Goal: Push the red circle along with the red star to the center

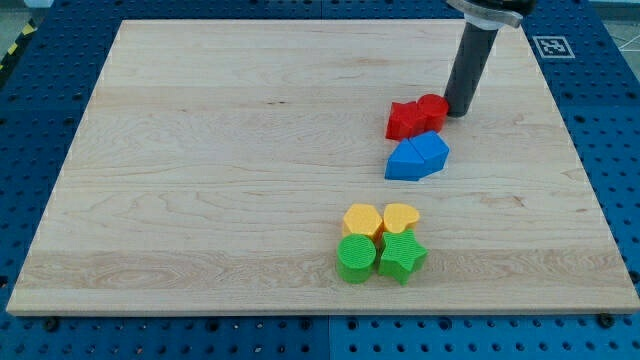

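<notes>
My tip (461, 111), a bare rod holding nothing, touches the right side of the red circle (432, 110). The red star (404, 121) adjoins its left. Both sit far right; the board centre lies left and nearer.
</notes>
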Motion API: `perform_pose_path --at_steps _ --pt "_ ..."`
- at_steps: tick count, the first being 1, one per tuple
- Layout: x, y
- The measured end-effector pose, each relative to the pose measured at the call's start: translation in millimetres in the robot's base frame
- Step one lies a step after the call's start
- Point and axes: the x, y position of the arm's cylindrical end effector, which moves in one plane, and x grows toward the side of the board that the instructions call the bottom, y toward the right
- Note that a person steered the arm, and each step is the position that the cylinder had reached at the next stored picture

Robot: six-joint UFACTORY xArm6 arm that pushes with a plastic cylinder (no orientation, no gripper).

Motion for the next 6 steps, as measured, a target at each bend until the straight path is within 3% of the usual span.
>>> perform_pose_path --at_steps 6 --pt "41 -85"
